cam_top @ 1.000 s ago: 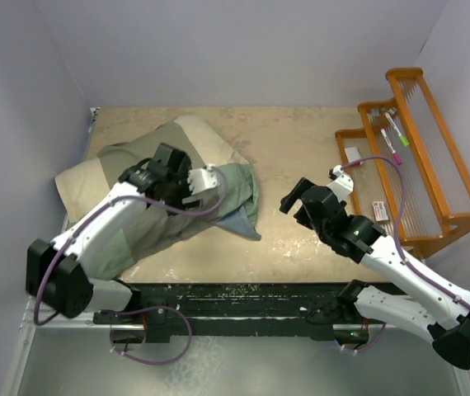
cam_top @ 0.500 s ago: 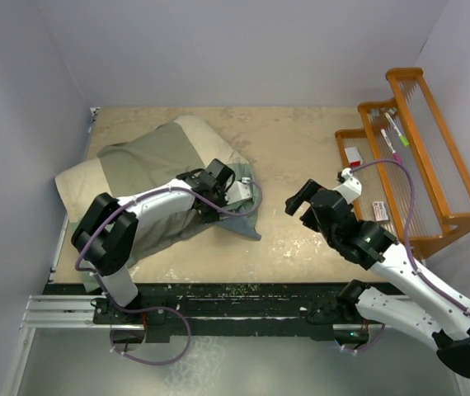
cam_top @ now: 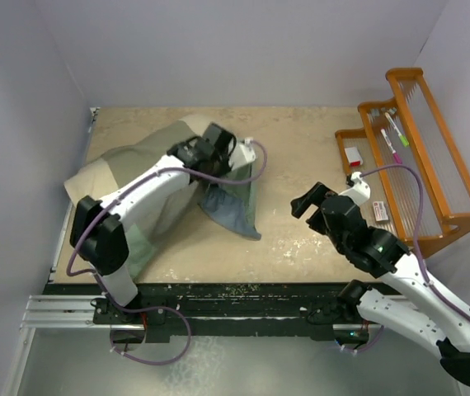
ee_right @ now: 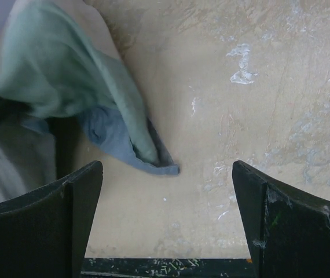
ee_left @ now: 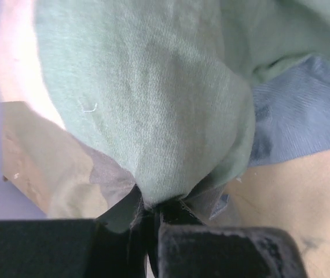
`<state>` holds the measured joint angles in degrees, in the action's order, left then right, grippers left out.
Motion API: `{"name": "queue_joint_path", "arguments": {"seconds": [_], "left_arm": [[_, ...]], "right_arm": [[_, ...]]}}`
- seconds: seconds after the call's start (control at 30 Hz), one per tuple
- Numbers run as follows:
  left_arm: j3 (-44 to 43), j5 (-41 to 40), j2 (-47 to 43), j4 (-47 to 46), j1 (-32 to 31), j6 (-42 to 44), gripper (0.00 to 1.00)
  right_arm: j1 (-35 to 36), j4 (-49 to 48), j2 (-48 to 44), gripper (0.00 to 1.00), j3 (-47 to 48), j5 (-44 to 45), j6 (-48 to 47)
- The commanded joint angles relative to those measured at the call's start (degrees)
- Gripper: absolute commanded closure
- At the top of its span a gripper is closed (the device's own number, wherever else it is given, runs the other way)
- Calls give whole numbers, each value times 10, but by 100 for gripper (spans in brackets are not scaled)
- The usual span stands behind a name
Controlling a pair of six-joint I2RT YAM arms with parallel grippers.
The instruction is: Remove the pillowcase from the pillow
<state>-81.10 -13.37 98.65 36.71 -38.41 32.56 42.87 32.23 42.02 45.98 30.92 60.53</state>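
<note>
**Asker:** Where is the cover?

**Describer:** The limp patchwork cloth pillowcase [cam_top: 136,161], in blocks of sage green, grey-green and cream, lies heaped on the left half of the beige, scuffed table [cam_top: 317,148]. Its near right corner is drawn up in folds toward the left gripper, only its tip on the tabletop, with the slate blue-grey inside [cam_top: 231,210] turned up.

**Asker:** What is the left arm doing?

**Describer:** It reaches from the near left edge across the heap. The left gripper [ee_left: 153,209] sits at the far right part of the cloth, near the middle of the table. In the wrist view its two black fingers are pinched together on a bunched fold of sage green fabric. The fold bulges out of the pinch and the blue lining hangs to the right of it.

**Asker:** And the right arm?

**Describer:** The right gripper [ee_right: 166,168] hangs above bare table, right of the cloth and well apart from it. Its dark fingers are spread wide and hold nothing. The blue corner of the cover lies ahead of them, to the left in that view.

**Asker:** Anything else?

**Describer:** An orange wooden tiered rack [cam_top: 416,148] stands along the right edge, with a pink and a green marker [cam_top: 393,136] on one of its steps
</note>
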Motion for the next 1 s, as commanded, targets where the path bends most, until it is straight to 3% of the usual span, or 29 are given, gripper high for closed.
{"name": "queue_joint_path", "arguments": {"seconds": [0.0,0.13,0.23,0.3,0.47,0.63,0.7,0.97], "left_arm": [[-281,156,-81,128,-3,-46,100],[-507,229,-46,248,-3,-52,100],[-603,259,-39,293,-3,-49,100],[-583,281,-64,279,-3,-47,100],[-417,360,-167,202,-3,-37,100],[-298,363,-212,164,-2,-22,100],[-270,361,-218,166,-2,-11,100],[-208,346,-234,164,-1,15,100]], "right_arm": [[5,-42,20,5,31,-1,-35],[11,-91,21,4,41,-16,-75],[14,-115,18,3,44,-28,-104],[15,-122,17,3,48,-31,-119],[16,-117,8,2,66,-13,-142],[16,-119,-20,2,95,-22,-176],[15,-122,-25,7,105,-36,-189],[16,-126,-14,45,165,-88,-218]]}}
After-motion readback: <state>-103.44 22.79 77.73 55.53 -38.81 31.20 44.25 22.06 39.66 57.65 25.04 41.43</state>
